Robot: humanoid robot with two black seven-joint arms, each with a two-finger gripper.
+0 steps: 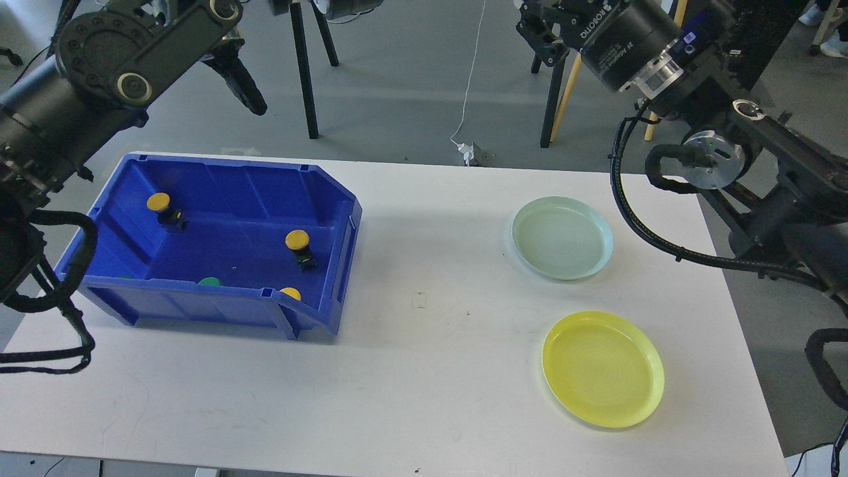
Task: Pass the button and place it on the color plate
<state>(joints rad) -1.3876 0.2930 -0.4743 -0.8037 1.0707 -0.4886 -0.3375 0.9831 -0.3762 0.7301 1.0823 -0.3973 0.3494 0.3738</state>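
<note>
Black casing on the right gripper point(540, 30) reads "ROBOTIQ"; its jaws' state is unclear. The left gripper point(242, 83) seems empty, its state also unclear. Yellow buttons point(297, 240) sit in the blue bin point(218, 311).

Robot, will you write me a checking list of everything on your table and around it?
Surface: white table, a few faint marks.
Job's things: blue bin at left holding yellow buttons and a green button, partly hidden by the bin's front wall; pale green plate and yellow plate at right, both bare.
Clutter: nothing seen.
Claws: left claw raised beyond the bin, holding nothing; right claw raised at the top edge, fingers unclear.
Cables: white cord on the floor; black hoses on the arms.
Surroundings: grey floor, chair legs.
</note>
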